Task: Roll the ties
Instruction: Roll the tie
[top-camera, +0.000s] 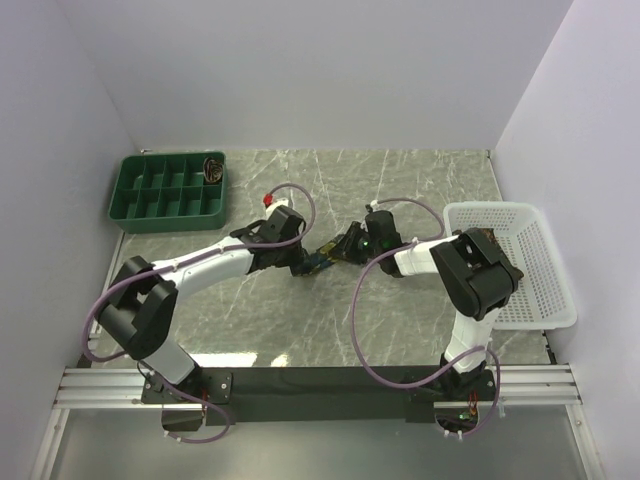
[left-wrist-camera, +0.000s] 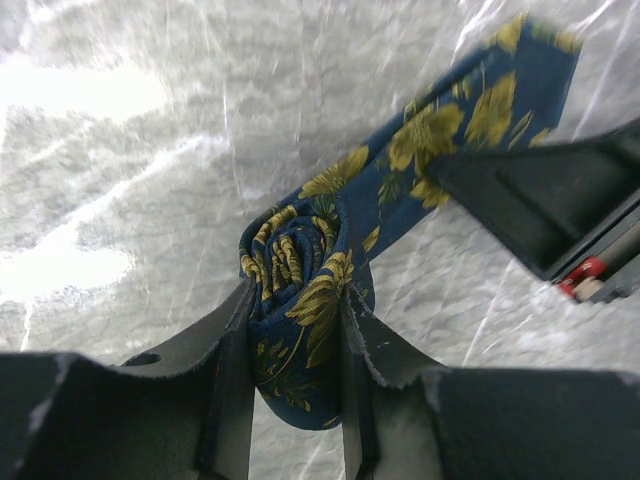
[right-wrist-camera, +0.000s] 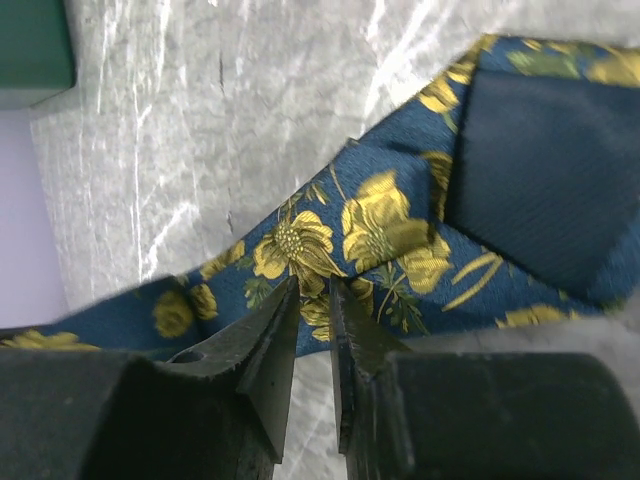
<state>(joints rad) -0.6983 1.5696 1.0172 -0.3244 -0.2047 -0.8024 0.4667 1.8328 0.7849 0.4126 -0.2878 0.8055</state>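
Note:
A dark navy tie with yellow flowers (top-camera: 320, 262) hangs between my two grippers at the table's middle. Its narrow part is wound into a tight roll (left-wrist-camera: 292, 275). My left gripper (left-wrist-camera: 295, 295) is shut on that roll, one finger on each side. The loose tail (left-wrist-camera: 470, 110) runs up and right to one of the right gripper's fingers (left-wrist-camera: 520, 200). In the right wrist view my right gripper (right-wrist-camera: 313, 290) stands narrowly closed, its tips pinching the lower edge of the flat tie (right-wrist-camera: 380, 230) near the wide end's dark lining (right-wrist-camera: 540, 170). From above, the left gripper (top-camera: 300, 265) and right gripper (top-camera: 338, 248) nearly meet.
A green compartment tray (top-camera: 140, 195) sits at the back left, with a brownish rolled tie (top-camera: 213, 170) in its far right compartment. A white mesh basket (top-camera: 540, 290) stands at the right edge, something brown (top-camera: 487, 238) at its left side, toward the far corner. White walls enclose the marble tabletop.

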